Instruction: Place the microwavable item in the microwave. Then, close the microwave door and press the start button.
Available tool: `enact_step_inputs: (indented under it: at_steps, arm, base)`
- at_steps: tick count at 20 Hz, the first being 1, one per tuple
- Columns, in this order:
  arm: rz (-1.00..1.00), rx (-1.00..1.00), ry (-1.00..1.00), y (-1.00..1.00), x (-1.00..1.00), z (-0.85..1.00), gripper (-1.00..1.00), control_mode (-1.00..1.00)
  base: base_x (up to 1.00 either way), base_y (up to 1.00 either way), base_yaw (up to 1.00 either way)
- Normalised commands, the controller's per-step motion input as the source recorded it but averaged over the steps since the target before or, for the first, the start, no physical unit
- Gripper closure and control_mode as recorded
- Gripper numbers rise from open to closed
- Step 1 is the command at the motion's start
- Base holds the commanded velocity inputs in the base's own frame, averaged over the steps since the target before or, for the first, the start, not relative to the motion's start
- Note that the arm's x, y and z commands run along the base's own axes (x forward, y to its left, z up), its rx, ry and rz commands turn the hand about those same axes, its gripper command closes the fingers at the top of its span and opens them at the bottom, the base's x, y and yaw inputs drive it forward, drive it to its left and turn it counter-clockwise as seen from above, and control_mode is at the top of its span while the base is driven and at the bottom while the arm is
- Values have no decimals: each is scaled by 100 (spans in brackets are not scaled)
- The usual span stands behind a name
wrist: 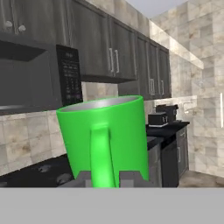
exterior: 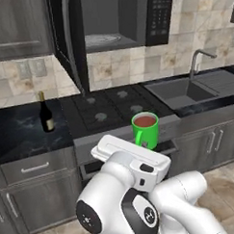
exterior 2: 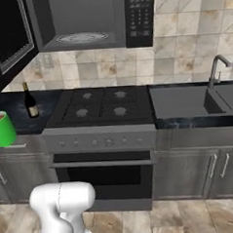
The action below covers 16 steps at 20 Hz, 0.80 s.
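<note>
1. Claw (wrist: 105, 178): clamped tight on the handle of the green mug (wrist: 105, 135); in the hand view the two finger tips (wrist: 84, 177) sit either side of the handle's lower end.
2. Mug held upright in the air, clear of every surface. Dark reddish-brown liquid inside, seen from above in the left base view (exterior: 145, 128).
3. Position: in front of the near edge of the stove (exterior: 109, 109), above the white arm (exterior: 136, 185). In the right base view the mug (exterior 2: 2, 129) sits at the far left edge of the picture, in front of the black desk (exterior 2: 11, 120).
4. Microwave (exterior: 119, 22) mounted above the stove, well above and beyond the mug. Grey cavity exposed, round glass turntable (exterior: 102, 40) visible inside.
5. Microwave door (exterior: 67, 39) swung open to the left, seen edge-on in the left base view; its dark window shows in the right base view (exterior 2: 8, 34).
6. Keypad panel (exterior 2: 139, 17) on the microwave's right side.
7. Wine bottle (exterior: 45, 113) upright on the desk left of the stove, well apart from the mug.
8. Sink (exterior 2: 186, 100) with faucet (exterior 2: 217, 68) to the right of the stove.
9. Oven (exterior 2: 103, 175) below the stove, door shut.
</note>
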Motion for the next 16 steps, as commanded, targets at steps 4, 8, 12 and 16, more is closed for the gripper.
enact_step_inputs:
  at_steps: [4,8,12,16]
  arm:
    - [0,0,0,0,0,0,100,100]
    - [0,0,0,0,0,0,100,100]
    - [0,0,0,0,0,0,100,100]
    - [0,0,0,0,0,0,100,100]
  base:
    - [8,-100,-2]
    - [26,-89,0]
    - [69,-28,7]
    - [69,-2,14]
